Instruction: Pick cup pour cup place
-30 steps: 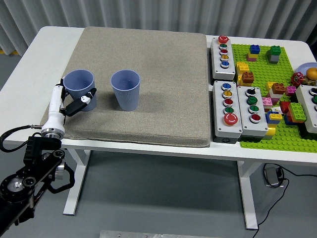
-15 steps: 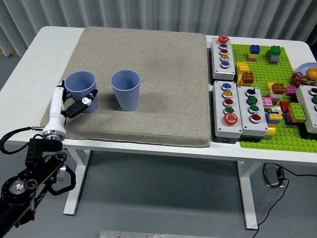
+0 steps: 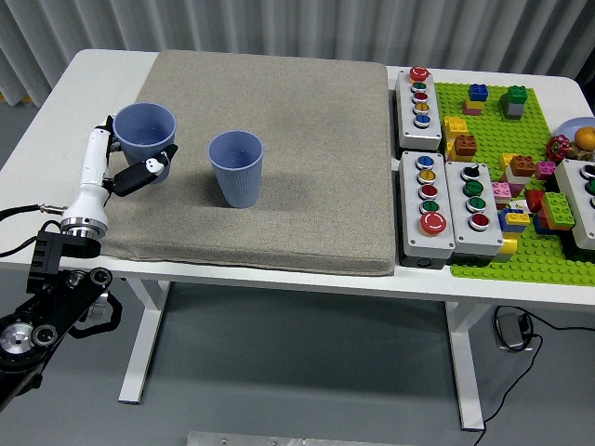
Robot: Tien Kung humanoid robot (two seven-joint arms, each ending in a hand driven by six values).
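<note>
Far left, the robot's left arm comes up from the lower corner, black machinery below and a white forearm above, and its left hand is wrapped round a blue cup. A black thumb with a white tip crosses the front of the cup's lower wall, and white fingers show against its left side, so the hand is closed on that cup. The cup stands upright, its open mouth facing up, over the left part of the grey mat; whether its base touches the mat or hangs just clear of it I cannot tell, since the hand hides the bottom.

Just to the right, apart from the held one, a second blue cup stands upright on the mat, with nothing touching it. Neither cup shows any contents from here.

The mat covers most of the white bench, whose bare top shows along the left edge and front.

Right of the mat sit three grey button boxes: one at the back with a column of coloured buttons, and two side by side nearer the front, each with its own column of buttons.

Further right lies a green building-block baseplate scattered with coloured bricks, and at the far right edge another button box is partly cut off
</note>
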